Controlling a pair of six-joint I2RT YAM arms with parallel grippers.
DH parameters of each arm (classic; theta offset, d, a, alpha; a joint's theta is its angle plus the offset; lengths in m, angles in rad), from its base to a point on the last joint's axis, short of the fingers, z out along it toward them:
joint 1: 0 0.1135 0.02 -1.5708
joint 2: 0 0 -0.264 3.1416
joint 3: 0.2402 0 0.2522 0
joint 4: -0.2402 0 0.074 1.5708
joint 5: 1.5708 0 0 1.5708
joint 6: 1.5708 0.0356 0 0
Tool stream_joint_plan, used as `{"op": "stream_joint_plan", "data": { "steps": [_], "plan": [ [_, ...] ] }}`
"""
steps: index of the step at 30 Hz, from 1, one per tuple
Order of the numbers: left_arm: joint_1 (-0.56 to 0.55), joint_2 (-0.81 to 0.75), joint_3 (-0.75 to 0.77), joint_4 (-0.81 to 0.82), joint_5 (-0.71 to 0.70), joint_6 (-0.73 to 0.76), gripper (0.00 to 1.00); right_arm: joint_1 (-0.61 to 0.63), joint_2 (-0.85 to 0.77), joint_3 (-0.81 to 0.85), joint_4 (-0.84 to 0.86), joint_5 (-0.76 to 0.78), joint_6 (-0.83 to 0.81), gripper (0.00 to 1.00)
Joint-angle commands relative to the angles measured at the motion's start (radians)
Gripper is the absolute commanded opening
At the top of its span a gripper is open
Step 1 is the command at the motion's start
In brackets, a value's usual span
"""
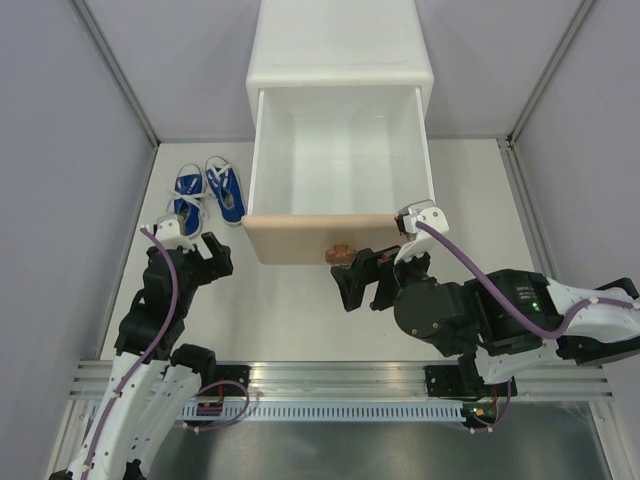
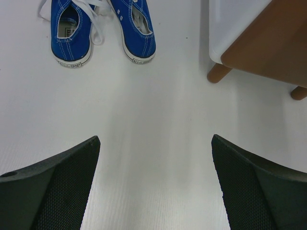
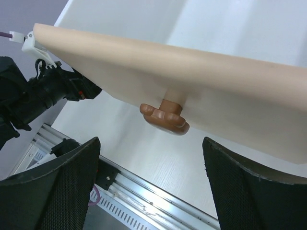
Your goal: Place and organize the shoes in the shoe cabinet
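Top external view: the white shoe cabinet (image 1: pixel 340 50) stands at the far middle of the table (image 1: pixel 480 200), its upper drawer (image 1: pixel 340 150) drawn out toward the arms. The right gripper (image 1: pixel 358 272) sits just before the drawer's beige front (image 1: pixel 300 238). In the right wrist view its fingers (image 3: pixel 53 187) are spread wide and grip nothing, and the brown knob (image 3: pixel 164 117) lies ahead of the gap, clear of both. The pair of blue shoes (image 1: pixel 208 192) lies side by side left of the cabinet, heels toward the left gripper (image 1: pixel 205 243). That gripper's fingers (image 2: pixel 53 191) are fully apart and hold nothing; the shoes lie beyond them, untouched, near a brown cabinet foot (image 2: pixel 218 73).
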Motion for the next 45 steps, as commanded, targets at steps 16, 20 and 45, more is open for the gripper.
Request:
{"op": "stream_joint_plan", "data": {
  "steps": [16,20,45],
  "plan": [
    [0.006,0.012,-0.004,0.037,-0.015,0.035,1.0,-0.262,0.271,0.59,0.19,-0.219,-0.523,0.95],
    [0.006,0.012,-0.004,0.038,-0.013,0.033,1.0,-0.453,0.333,0.65,0.22,-0.357,-0.541,0.95],
    [0.008,0.029,-0.004,0.038,-0.002,0.036,1.0,-1.564,-0.011,0.054,0.322,-0.663,-0.572,0.98]
  ]
}}
